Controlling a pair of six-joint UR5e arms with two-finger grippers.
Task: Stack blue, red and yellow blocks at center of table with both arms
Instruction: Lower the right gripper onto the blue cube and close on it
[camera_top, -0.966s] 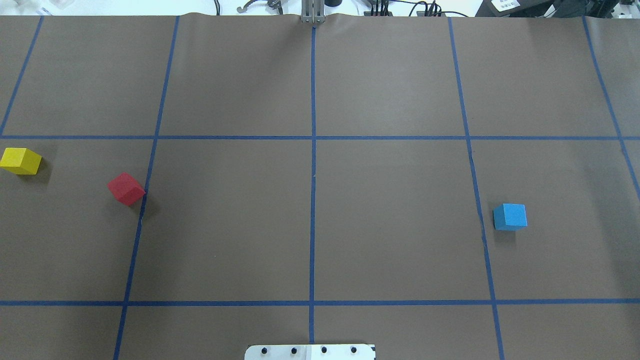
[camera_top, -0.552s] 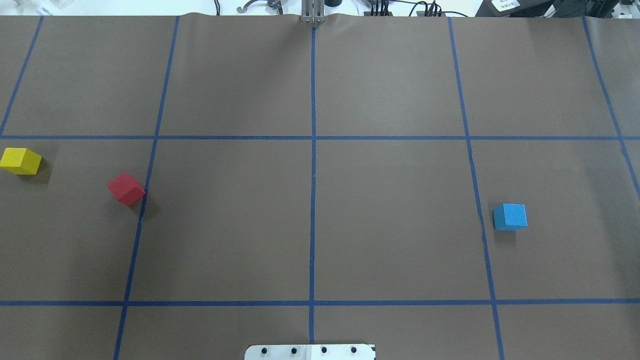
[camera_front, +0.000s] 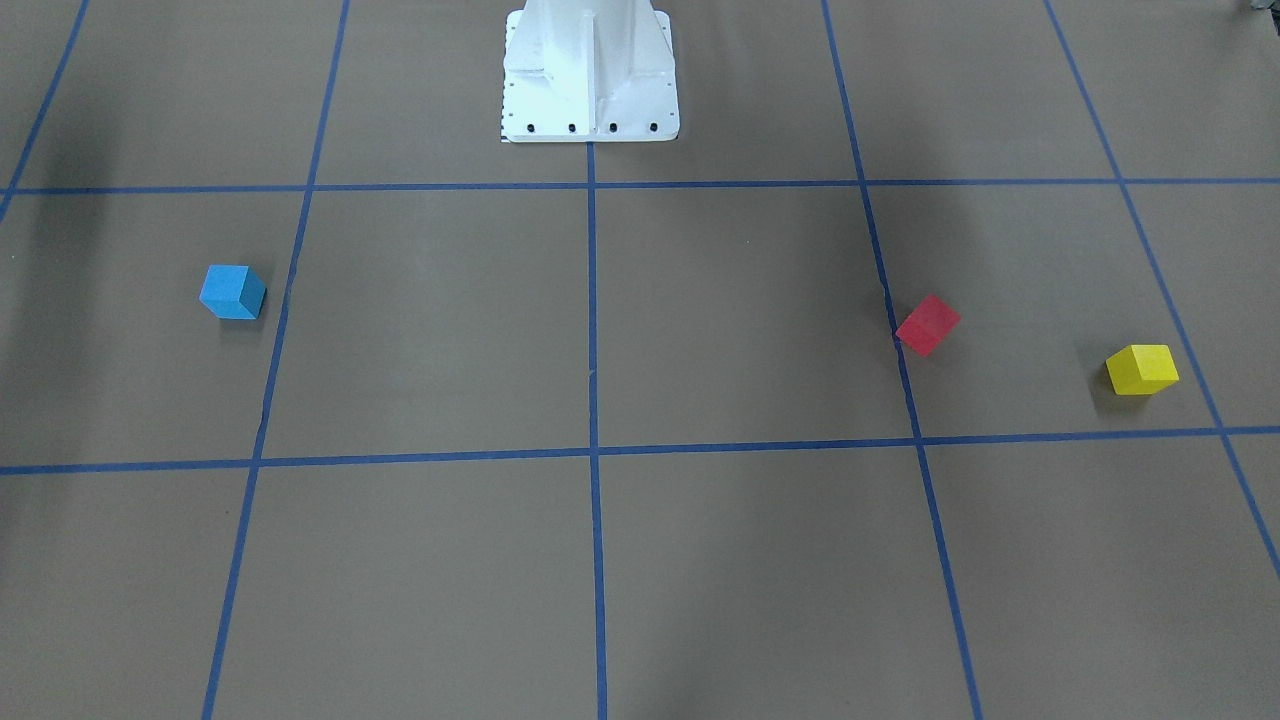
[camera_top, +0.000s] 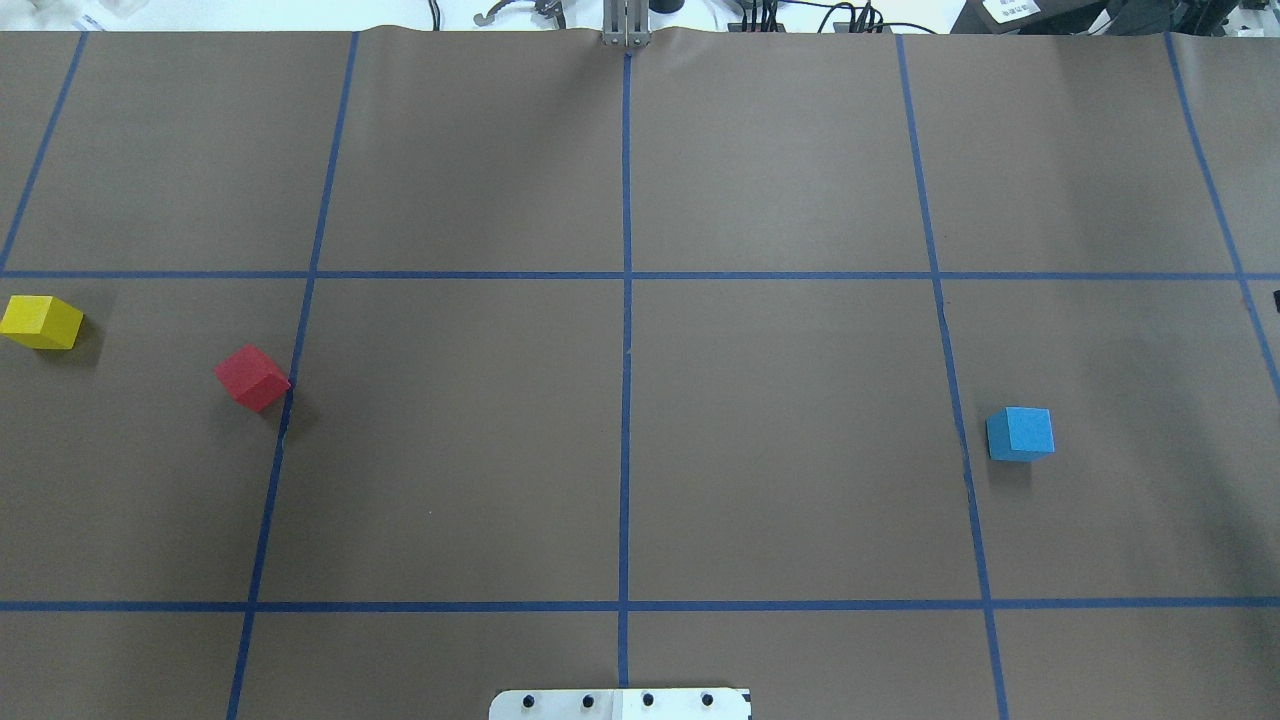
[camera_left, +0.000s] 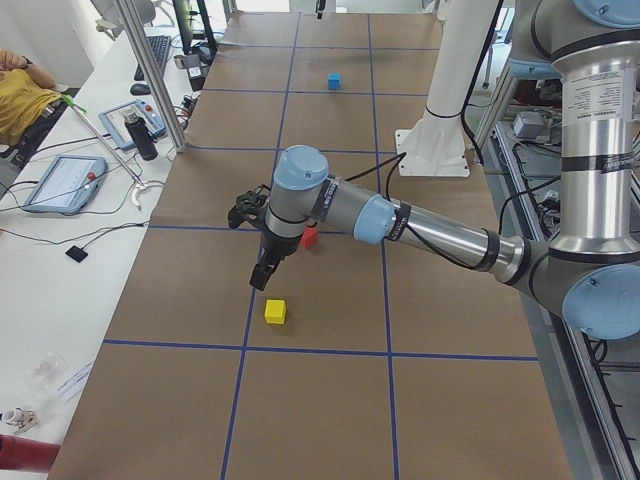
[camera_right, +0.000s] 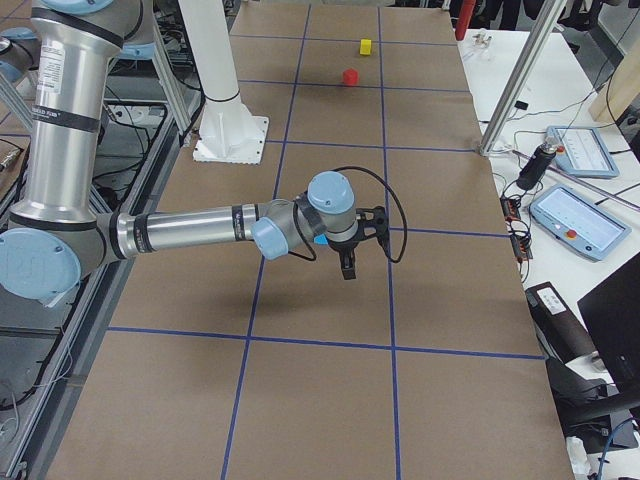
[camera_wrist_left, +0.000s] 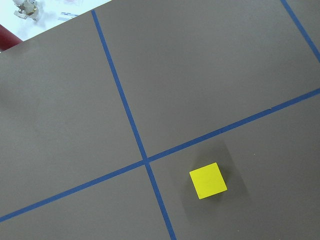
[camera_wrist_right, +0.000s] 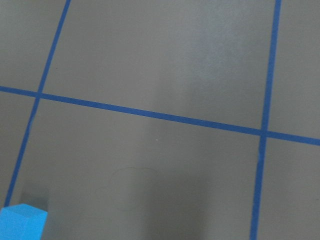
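Overhead: blue block (camera_top: 1020, 433) sits on the right, red block (camera_top: 252, 378) and yellow block (camera_top: 41, 322) far left. Left-end cam: left gripper (camera_left: 259, 280) hangs near yellow. Right-end cam: right gripper (camera_right: 347, 268) hovers, and blue's on its side. Both claws are open.

The desk (camera_top: 800, 150) is dull brown, ruled into large squares by blue tape lines (camera_top: 626, 400). The yellow block (camera_top: 41, 321), red block (camera_top: 252, 377) and light blue block (camera_top: 1020, 433) are plain, unpatterned. The pedestal (camera_front: 590, 80) is white. The left arm (camera_left: 430, 228) and right arm (camera_right: 190, 228) are silver with pale blue joint caps.
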